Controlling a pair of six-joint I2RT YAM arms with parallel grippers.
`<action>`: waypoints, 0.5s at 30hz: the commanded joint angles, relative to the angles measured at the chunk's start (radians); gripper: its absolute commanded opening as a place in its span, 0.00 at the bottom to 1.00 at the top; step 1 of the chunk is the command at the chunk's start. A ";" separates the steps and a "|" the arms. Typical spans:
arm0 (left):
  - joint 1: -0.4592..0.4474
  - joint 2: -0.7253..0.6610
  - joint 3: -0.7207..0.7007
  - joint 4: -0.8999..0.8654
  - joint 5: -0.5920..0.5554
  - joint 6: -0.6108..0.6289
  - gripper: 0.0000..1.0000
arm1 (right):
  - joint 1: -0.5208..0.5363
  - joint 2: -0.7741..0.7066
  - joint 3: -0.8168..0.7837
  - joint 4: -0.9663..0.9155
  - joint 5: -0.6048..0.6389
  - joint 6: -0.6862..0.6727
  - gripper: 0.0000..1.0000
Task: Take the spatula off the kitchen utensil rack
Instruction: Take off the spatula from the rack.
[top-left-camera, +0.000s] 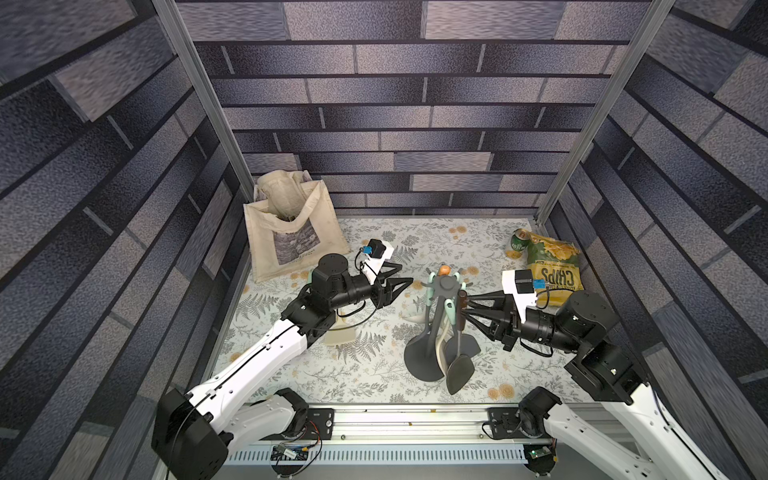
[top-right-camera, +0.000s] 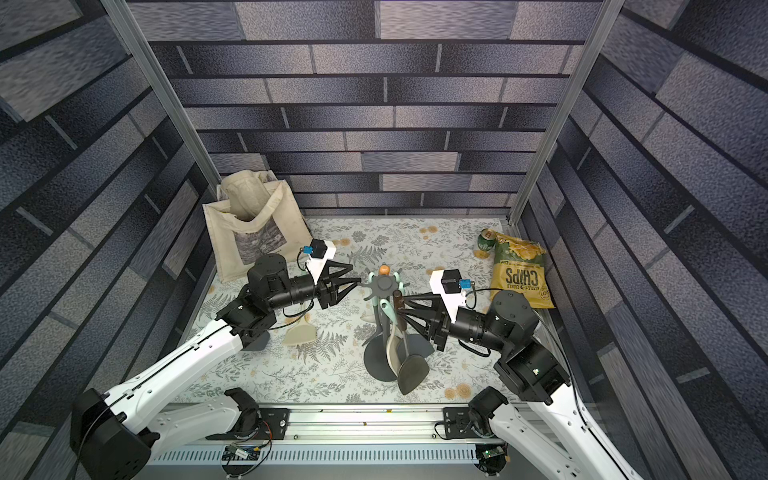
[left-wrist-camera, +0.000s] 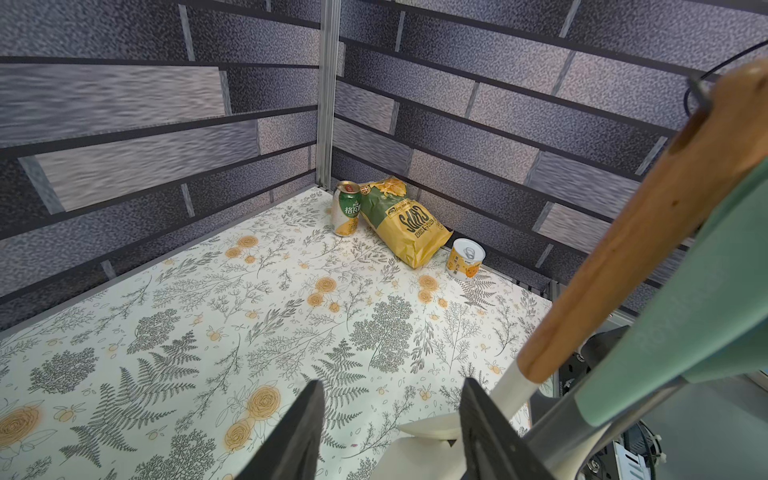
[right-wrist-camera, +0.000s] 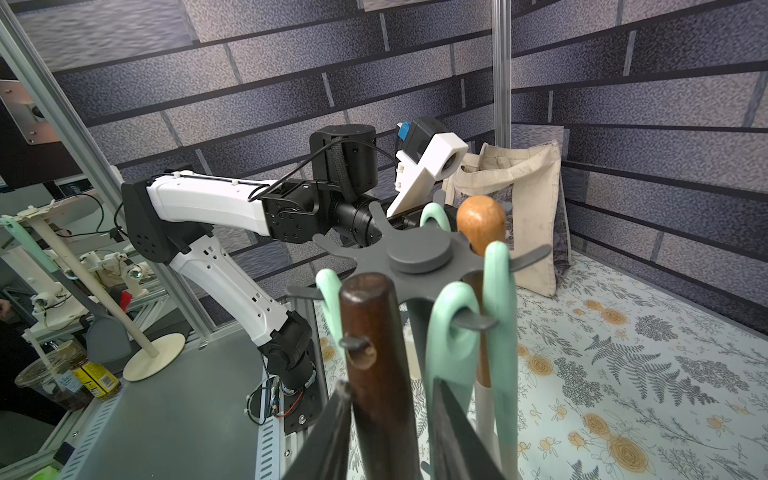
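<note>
Over the floral tabletop (top-left-camera: 374, 249), the fingers (right-wrist-camera: 328, 436) of my right gripper (right-wrist-camera: 390, 384) sat narrowly either side of the spatula (right-wrist-camera: 370, 332) handle; I couldn't tell whether they pinched it. It hung from the kitchen utensil rack (top-left-camera: 446, 284), and my left gripper (top-left-camera: 405, 274) stood parted just beside that rack.

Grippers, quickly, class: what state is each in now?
Left gripper: open, holding nothing.
Right gripper: open around the dark wooden handle, not yet gripping.

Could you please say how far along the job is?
Done: the right gripper straddles the dark brown wooden spatula handle. In hand: the grip, with a gap showing beside one finger. Left: lifting the handle off the hook of the dark grey star-topped utensil rack.
</note>
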 joint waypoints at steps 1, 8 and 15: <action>-0.006 -0.004 0.023 0.000 -0.014 0.024 0.55 | 0.015 0.010 0.025 -0.015 0.075 -0.036 0.33; -0.005 -0.012 0.023 0.002 0.002 0.025 0.55 | 0.020 0.030 0.023 -0.031 0.089 -0.053 0.32; 0.000 -0.059 0.001 0.005 0.046 0.005 0.56 | 0.023 0.032 0.005 -0.002 0.035 -0.067 0.30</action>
